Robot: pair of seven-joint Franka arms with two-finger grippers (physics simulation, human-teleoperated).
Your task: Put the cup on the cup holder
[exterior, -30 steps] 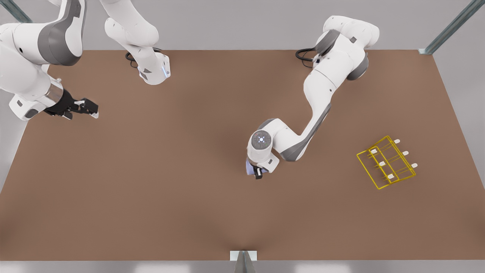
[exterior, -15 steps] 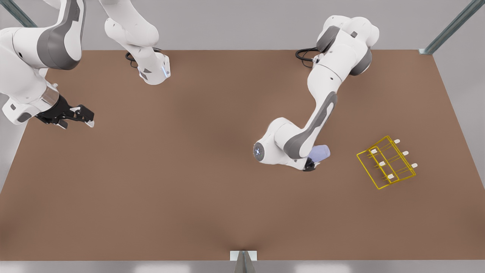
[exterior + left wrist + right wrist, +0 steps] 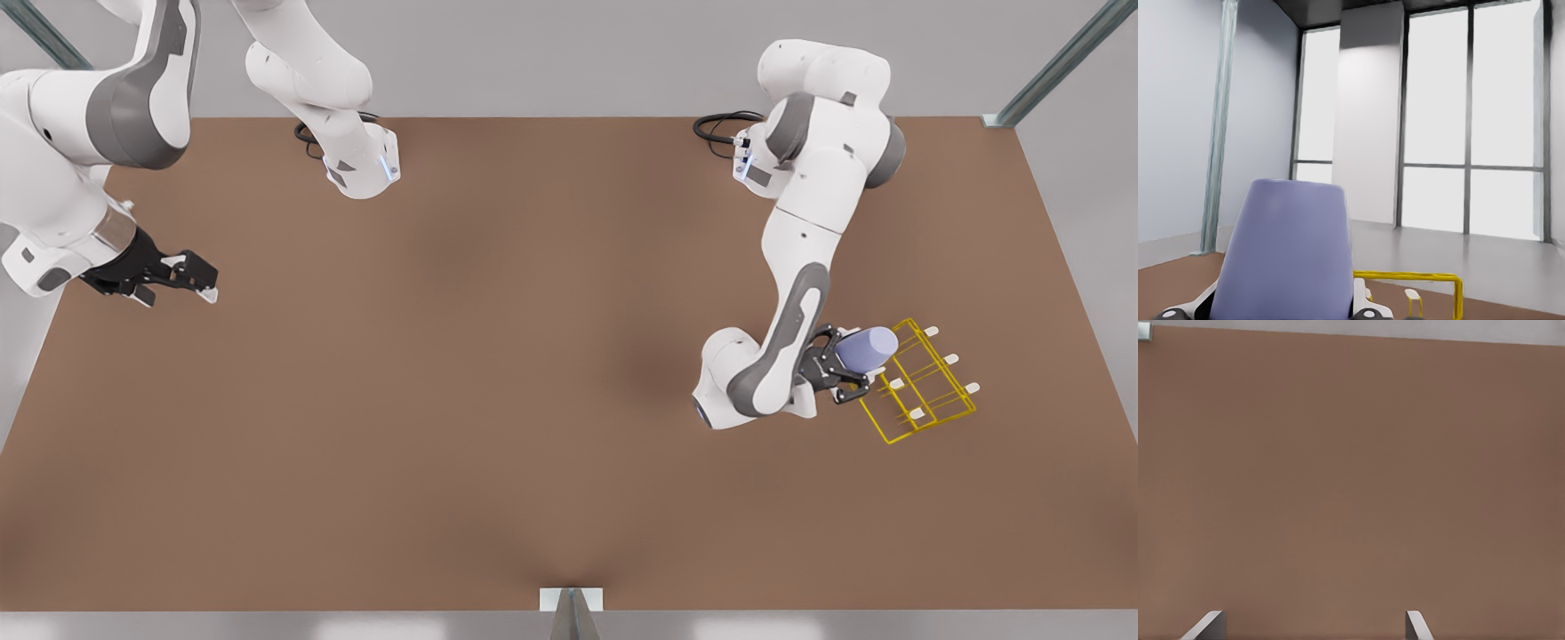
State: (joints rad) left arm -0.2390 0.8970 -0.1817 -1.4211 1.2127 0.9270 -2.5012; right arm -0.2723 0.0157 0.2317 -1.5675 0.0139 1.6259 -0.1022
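The cup [image 3: 864, 348] is upside down, squeezed in the left claw [image 3: 843, 364] at the edge of the cup holder [image 3: 925, 418], so it should slide slowly onto a prong while the open right claw [image 3: 197, 277] waits far across the counter [image 3: 498, 400].

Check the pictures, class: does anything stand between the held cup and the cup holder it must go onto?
Nothing visible does. The left gripper holds the cup right at the cup holder, at its edge toward the front view's left. The right gripper waits open, far off.
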